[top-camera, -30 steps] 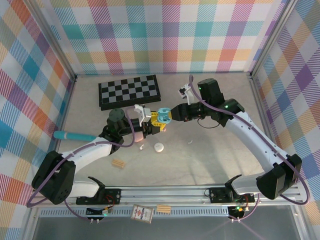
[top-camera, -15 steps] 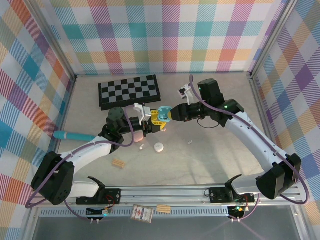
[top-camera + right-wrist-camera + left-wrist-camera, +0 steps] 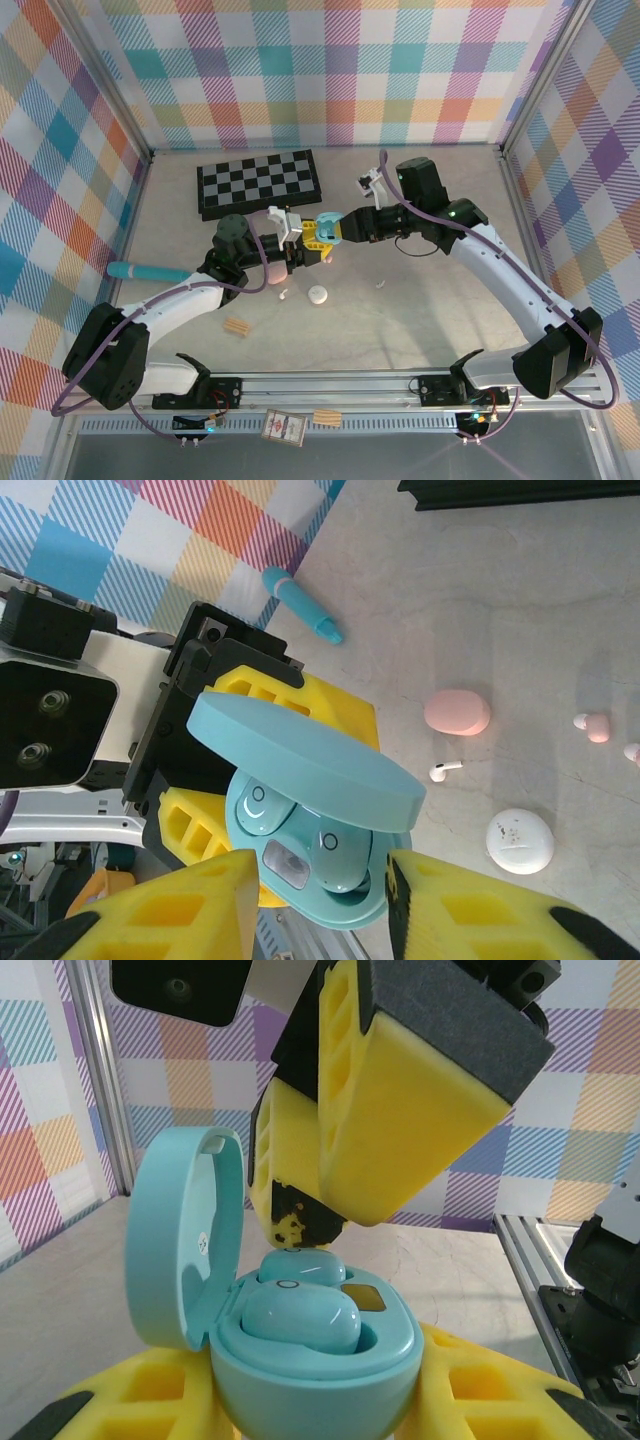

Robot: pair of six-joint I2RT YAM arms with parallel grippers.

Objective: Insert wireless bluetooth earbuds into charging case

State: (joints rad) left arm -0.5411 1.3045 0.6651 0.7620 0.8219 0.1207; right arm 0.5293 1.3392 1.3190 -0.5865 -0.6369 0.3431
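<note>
Left gripper (image 3: 311,250) clamps the open light-blue charging case (image 3: 320,1365), two blue earbuds (image 3: 300,1320) seated inside; right gripper (image 3: 336,231) hangs just above, parted and empty.

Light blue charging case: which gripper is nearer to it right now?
Left. The left gripper is shut on the open case, gripping its base from both sides. The right gripper hangs close over it, jaws apart, not gripping it.
</note>
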